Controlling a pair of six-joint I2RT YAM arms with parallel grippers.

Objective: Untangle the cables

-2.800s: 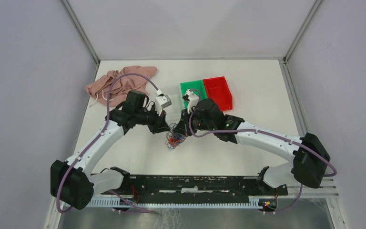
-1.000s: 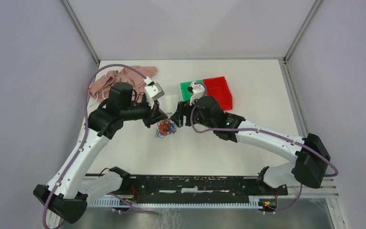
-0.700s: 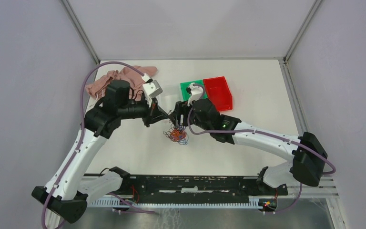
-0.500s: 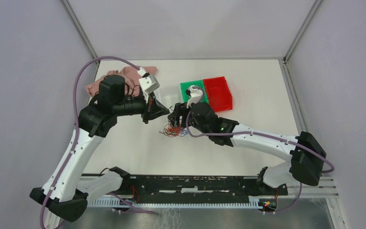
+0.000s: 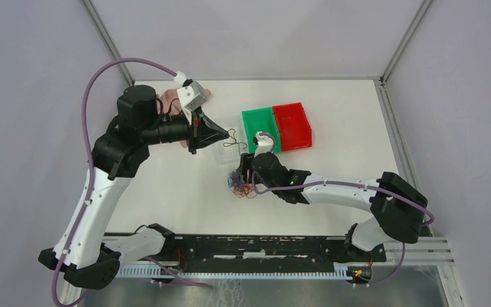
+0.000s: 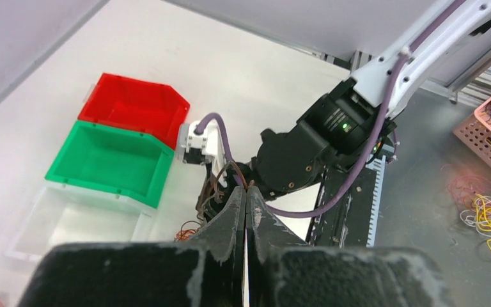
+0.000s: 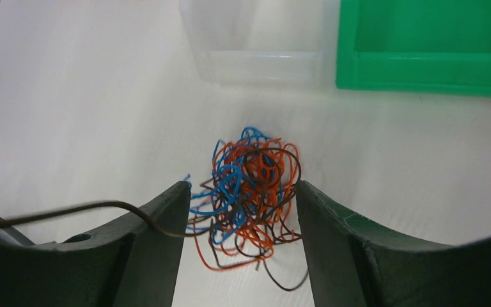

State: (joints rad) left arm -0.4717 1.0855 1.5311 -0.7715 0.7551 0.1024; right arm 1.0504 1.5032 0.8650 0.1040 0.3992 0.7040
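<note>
Left claw [image 5: 224,135] pinches one dark wire [image 7: 102,206], not yet free of the mid-table wad [image 5: 241,184]; right claw [image 7: 243,188], spread, straddles that knotted rest.

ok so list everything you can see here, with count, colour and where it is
cable wad: one, orange-red, blue and dark strands, on the table in front of the bins
single dark cable: one, dark brown, drawn out of the wad
clear bin: one, left of the green bin
green bin: one, middle of the row
red bin: one, right end
cloth: one, pink, far left, partly behind the left arm
table: one, white
basket: one, pink, off the table, wires inside
loose wires: several, yellow, near the basket
left end effector: black, raised, shut on the single dark cable
right end effector: black, open, straddling the wad
</note>
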